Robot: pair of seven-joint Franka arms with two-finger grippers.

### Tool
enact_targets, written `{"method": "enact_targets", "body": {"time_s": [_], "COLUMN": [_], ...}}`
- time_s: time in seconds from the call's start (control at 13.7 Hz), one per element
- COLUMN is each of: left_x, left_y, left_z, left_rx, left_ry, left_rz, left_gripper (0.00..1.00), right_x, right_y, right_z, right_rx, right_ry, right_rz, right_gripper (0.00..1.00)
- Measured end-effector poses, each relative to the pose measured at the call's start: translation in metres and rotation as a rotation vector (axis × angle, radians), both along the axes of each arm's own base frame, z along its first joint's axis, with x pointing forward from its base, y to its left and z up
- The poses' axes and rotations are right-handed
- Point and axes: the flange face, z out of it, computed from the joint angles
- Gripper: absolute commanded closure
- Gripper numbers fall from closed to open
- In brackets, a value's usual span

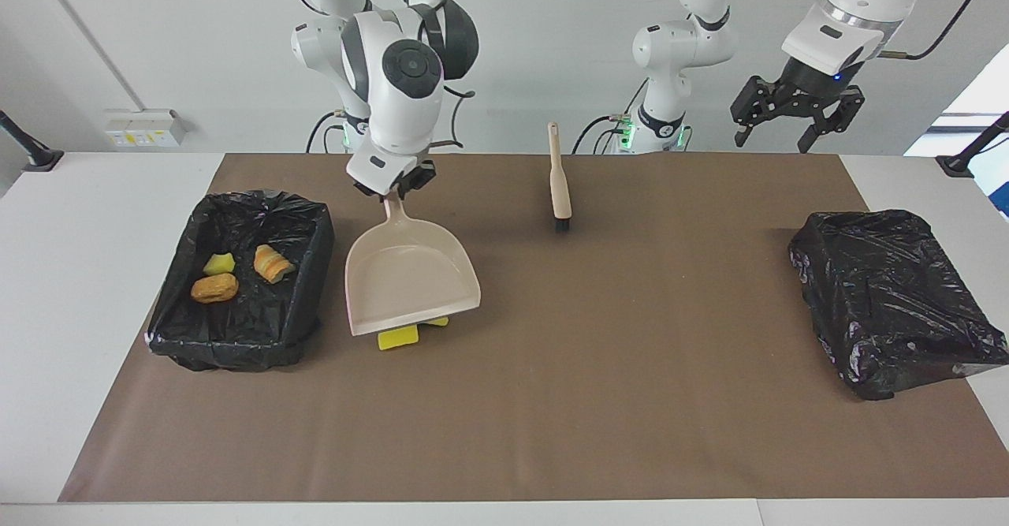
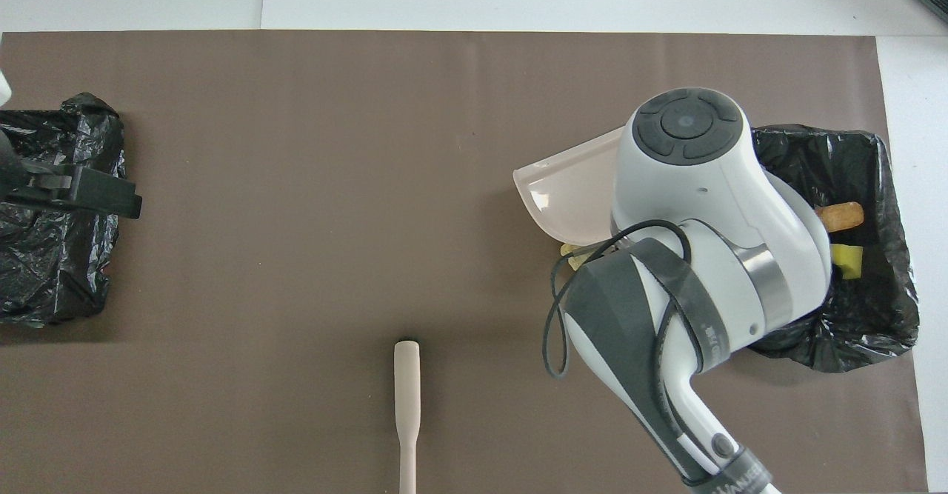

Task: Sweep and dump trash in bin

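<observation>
My right gripper [image 1: 392, 188] is shut on the handle of the pale pink dustpan [image 1: 410, 277] [image 2: 570, 198]. The pan hangs low over the loose trash on the mat and hides most of that pile. Two yellow chunks [image 1: 398, 339] [image 1: 436, 322] peek out at its lip. The black-lined bin [image 1: 236, 348] [image 2: 852, 346] beside it holds three scraps: a yellow chunk [image 1: 218, 263] [image 2: 844, 261], an orange-brown lump [image 1: 214, 288] [image 2: 840, 216] and a striped lump [image 1: 273, 263]. My left gripper [image 1: 792, 120] waits open, up in the air at the left arm's end, holding nothing.
The beige-handled brush [image 1: 560, 187] [image 2: 406, 398] lies on the brown mat near the robots, bristles pointing away from them. A second black-bagged box [image 1: 891, 297] [image 2: 44, 272] sits at the left arm's end. The right arm's body hides part of the bin from overhead.
</observation>
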Motion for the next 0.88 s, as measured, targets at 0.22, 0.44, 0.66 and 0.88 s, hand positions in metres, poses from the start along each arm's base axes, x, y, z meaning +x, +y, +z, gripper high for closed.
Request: {"method": "enact_targets", "body": {"time_s": [0.22,0.44,0.66,0.88], "left_x": [0.001,0.002,0.001,0.000], "left_y": [0.007,0.030,0.028,0.027], "left_z": [0.000,0.003,0.005,0.004], "left_rx": [0.011,0.014,0.015,0.016], "left_ry": [-0.002,-0.010,-0.013,-0.006], "left_rz": [0.012,0.007,-0.030,-0.059], "left_gripper": [0.00,0.00,0.00,0.00], "right_x": [0.012,0.024,0.034,0.032], "right_y": [0.063,0.154,0.209,0.235], "right_z": [-0.029,-0.058,-0.098,-0.123], "right_rx": [0.056,0.128,0.187,0.197], "right_ry": [-0.046,-0.070,-0.119,-0.126], "right_rz": [-0.205,-0.298,-0.285,-0.276], "right_gripper": [1.00,1.00,1.00,1.00]}}
